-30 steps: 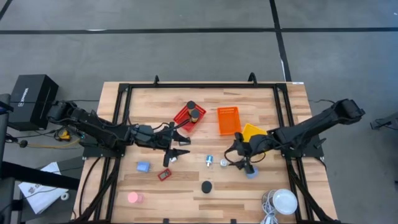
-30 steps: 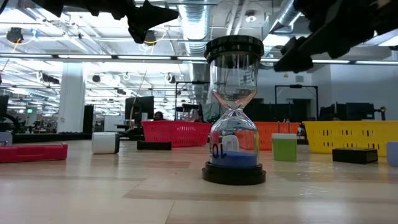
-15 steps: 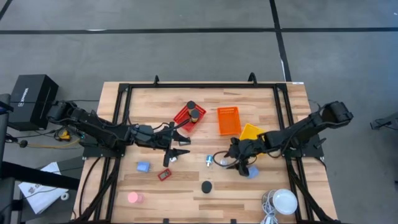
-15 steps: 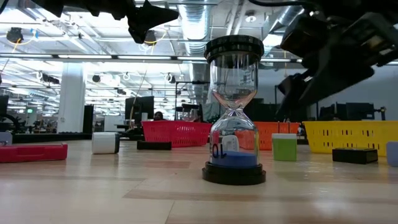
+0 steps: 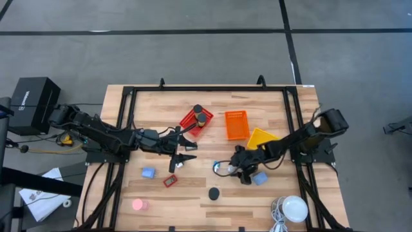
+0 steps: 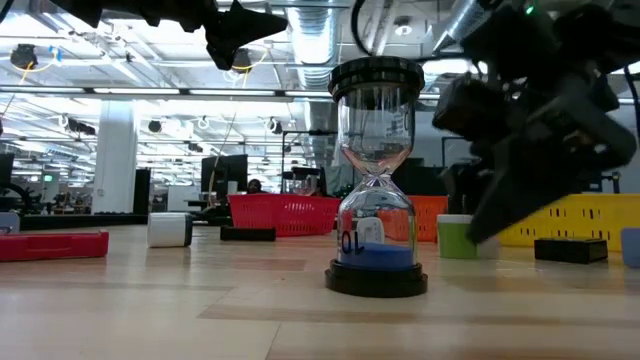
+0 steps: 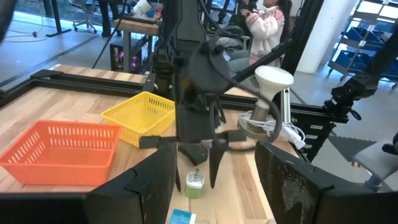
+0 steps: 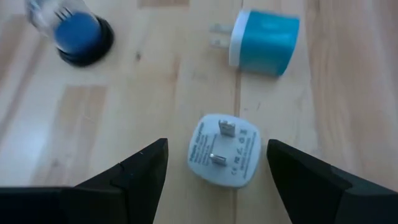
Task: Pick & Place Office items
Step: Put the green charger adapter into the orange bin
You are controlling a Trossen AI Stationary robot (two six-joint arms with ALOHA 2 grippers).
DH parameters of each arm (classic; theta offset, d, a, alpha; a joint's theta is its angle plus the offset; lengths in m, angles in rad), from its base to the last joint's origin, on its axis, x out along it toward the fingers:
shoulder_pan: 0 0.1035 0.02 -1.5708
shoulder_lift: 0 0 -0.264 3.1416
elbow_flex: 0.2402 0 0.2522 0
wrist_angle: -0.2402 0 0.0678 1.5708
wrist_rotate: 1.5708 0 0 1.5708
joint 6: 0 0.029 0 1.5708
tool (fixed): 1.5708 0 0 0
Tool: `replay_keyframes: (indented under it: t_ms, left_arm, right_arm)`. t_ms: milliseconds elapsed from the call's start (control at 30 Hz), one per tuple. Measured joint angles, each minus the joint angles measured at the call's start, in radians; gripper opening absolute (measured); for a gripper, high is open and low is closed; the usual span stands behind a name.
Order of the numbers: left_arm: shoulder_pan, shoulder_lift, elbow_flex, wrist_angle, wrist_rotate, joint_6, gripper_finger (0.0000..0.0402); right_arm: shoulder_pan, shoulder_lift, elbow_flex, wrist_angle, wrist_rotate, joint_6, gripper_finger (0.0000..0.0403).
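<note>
Since a second ago my right hand [image 5: 230, 169] has come down toward the table, fingers spread unclenched over a white plug adapter [image 8: 224, 149], left hand [image 5: 191, 152] open.

Blue plug [image 8: 263, 41] beside white plug [image 8: 224, 150]

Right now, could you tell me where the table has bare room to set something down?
Bare wood runs along the far edge, behind the red basket and orange basket. The near middle is mostly free, between the pink disc and the lamp. The centre is crowded: the right gripper is over the chargers there.
</note>
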Motion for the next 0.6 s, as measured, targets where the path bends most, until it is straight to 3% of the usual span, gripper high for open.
replay_keyframes:
  t_ms: [200, 600]
  left_arm:
    - [0.0, 0.0, 0.0, 0.0, 0.0, 0.0, 0.0214]
    - [0.0, 0.0, 0.0, 0.0, 0.0, 0.0, 0.0214]
  right_arm:
    - [-0.001, 0.057, 0.043, 0.01, 0.004, -0.007, 0.0247]
    - [-0.012, 0.053, 0.068, -0.034, -0.007, -0.026, 0.0122]
